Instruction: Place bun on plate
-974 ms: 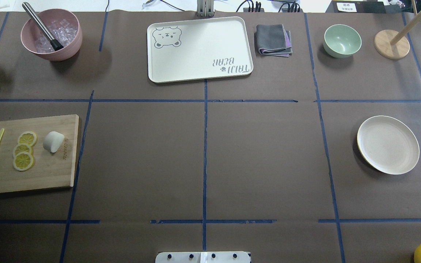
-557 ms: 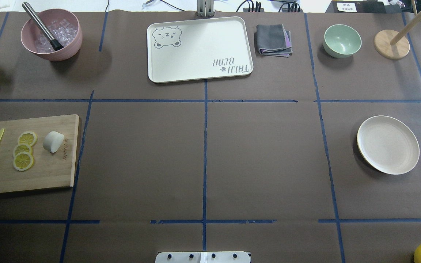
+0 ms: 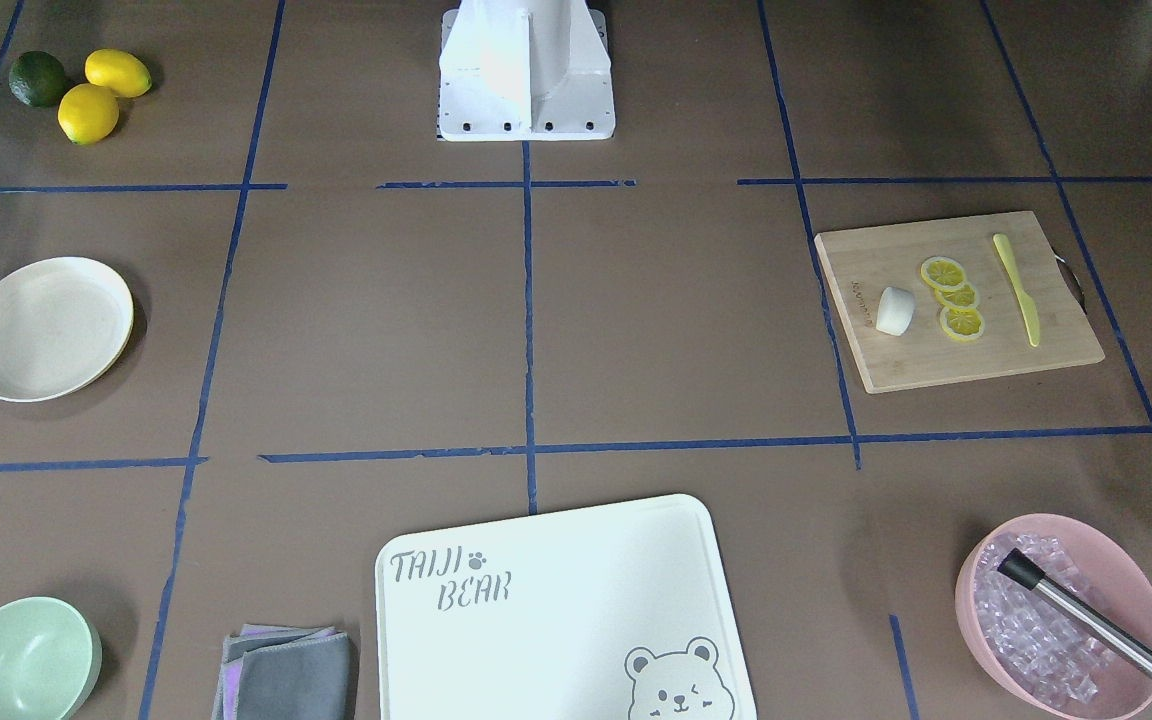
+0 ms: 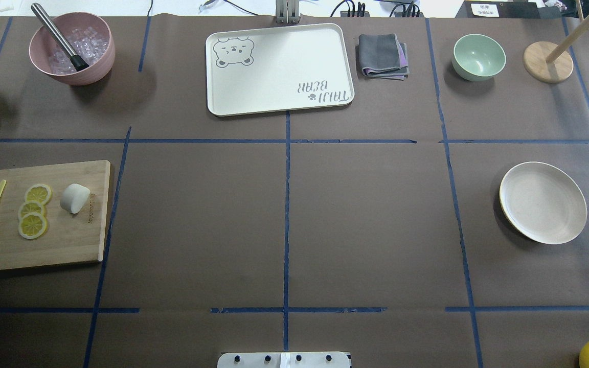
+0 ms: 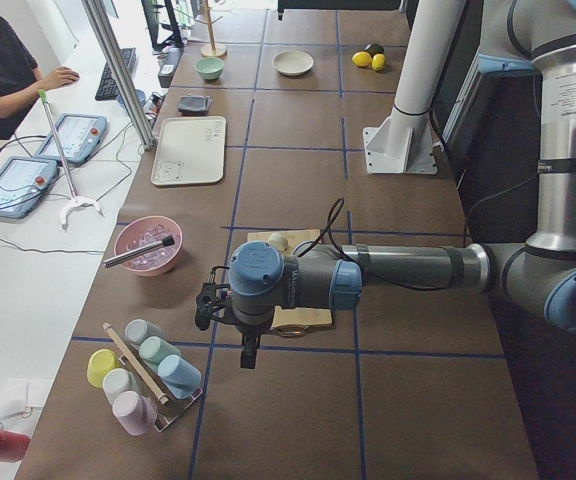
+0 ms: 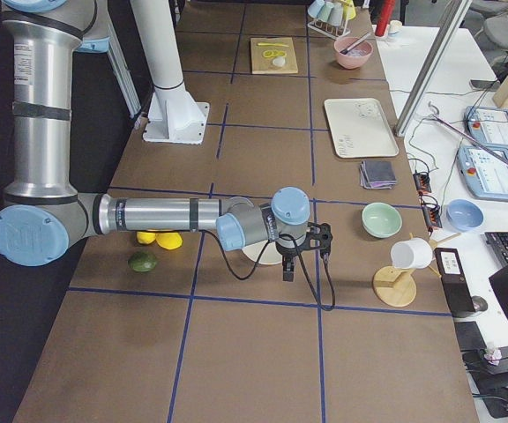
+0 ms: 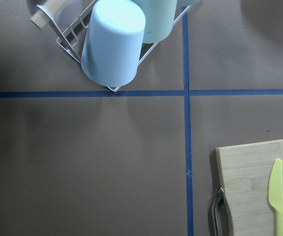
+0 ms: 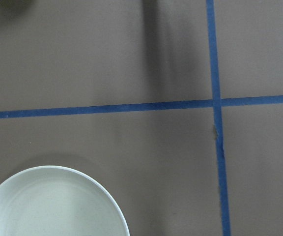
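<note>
Bun (image 4: 75,198) on cutting board (image 4: 69,240); plate (image 4: 542,202) well apart; left gripper (image 5: 250,360), right gripper (image 6: 287,273): spread cannot tell

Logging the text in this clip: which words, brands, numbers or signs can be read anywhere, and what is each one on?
"TAIJI BEAR": printed on the white rectangular board, with a paw mark and a bear-face drawing.
Mark along one edge of the wooden cutting board: too small to read.
White label beyond the table's far edge: too blurred to read.
</note>
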